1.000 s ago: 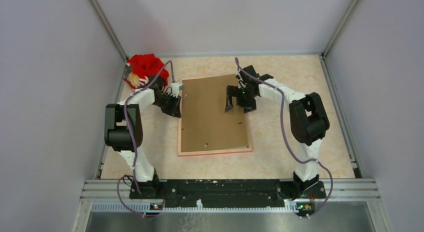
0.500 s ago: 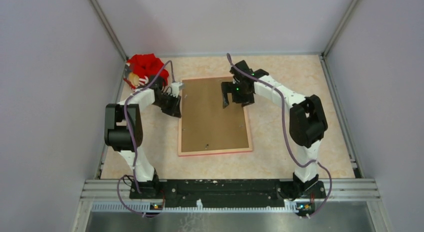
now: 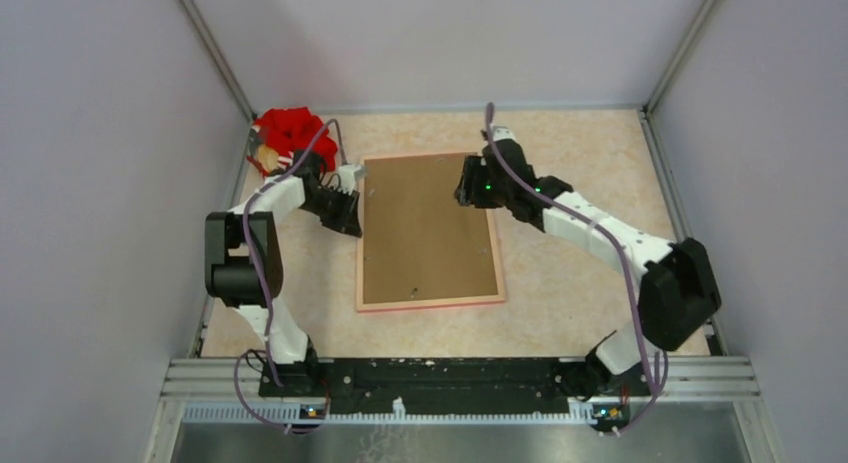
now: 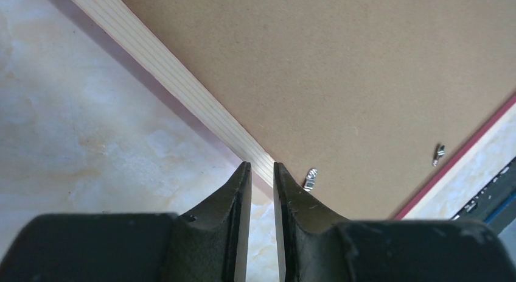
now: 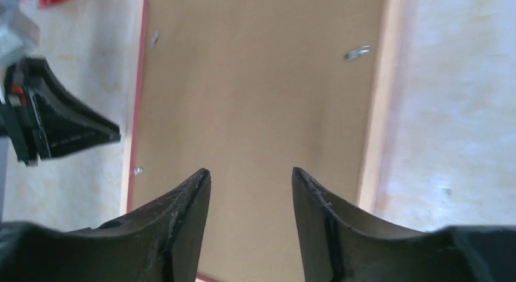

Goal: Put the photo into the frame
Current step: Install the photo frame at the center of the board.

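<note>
Right gripper [image 5: 251,172] has shifted toward the frame's [image 3: 430,303] far edge, fingers spread; left gripper [image 4: 261,165] nearly clenched at its rail; marbled beige table [image 3: 560,303], grey walls [image 3: 100,133].

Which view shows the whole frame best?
Top external: the frame lies back up, nearly its whole outline visible. Right wrist shows the backing board between both long rails, ends cropped. Left wrist shows the backing board and close-up parts of two rails.
</note>
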`<act>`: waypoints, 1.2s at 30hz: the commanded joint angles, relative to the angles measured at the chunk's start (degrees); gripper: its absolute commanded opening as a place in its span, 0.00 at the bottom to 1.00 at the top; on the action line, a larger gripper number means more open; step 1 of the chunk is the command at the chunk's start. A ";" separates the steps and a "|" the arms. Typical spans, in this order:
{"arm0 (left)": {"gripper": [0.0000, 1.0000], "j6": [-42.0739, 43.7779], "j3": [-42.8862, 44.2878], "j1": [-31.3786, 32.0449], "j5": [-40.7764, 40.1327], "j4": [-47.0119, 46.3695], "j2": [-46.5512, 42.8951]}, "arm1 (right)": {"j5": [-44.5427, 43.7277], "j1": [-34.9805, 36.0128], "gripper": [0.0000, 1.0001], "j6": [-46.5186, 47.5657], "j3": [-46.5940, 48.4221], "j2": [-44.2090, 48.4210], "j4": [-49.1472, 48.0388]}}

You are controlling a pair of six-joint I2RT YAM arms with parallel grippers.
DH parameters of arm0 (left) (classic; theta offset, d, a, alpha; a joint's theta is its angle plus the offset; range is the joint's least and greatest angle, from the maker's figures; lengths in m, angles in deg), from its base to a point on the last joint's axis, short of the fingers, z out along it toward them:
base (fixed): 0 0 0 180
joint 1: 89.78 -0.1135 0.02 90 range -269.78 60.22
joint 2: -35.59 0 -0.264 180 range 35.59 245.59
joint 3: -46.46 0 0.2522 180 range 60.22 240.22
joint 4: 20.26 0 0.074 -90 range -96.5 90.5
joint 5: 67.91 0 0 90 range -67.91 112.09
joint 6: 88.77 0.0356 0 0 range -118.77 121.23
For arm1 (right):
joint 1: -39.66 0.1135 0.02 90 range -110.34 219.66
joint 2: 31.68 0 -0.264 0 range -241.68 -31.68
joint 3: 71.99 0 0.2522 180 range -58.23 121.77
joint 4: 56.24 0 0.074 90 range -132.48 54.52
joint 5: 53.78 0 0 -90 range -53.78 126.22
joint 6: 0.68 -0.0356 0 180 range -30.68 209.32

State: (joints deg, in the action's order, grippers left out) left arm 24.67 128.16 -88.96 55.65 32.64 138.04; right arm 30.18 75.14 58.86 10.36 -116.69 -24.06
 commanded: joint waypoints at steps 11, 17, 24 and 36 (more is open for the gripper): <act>0.26 -1.52 0.63 -1.58 3.42 -1.49 -1.42 | 20.67 13.94 0.00 -13.09 3.71 -22.90 -20.24; 0.23 -1.49 0.15 -3.80 3.44 -2.18 -1.38 | 22.02 17.83 0.00 -13.91 8.77 -31.15 -24.03; 0.25 -0.74 0.16 -4.18 6.84 -1.87 0.62 | 19.38 20.30 0.00 -13.27 13.41 -36.10 -22.76; 0.27 0.29 -0.35 -4.16 7.64 -2.08 3.56 | 19.19 20.40 0.00 -13.37 16.45 -40.60 -22.07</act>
State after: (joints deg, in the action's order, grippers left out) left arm 23.71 128.32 -93.12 61.77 32.03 140.58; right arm 50.07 95.03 45.51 24.11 -156.08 -45.04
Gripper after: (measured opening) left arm 0.270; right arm 0.004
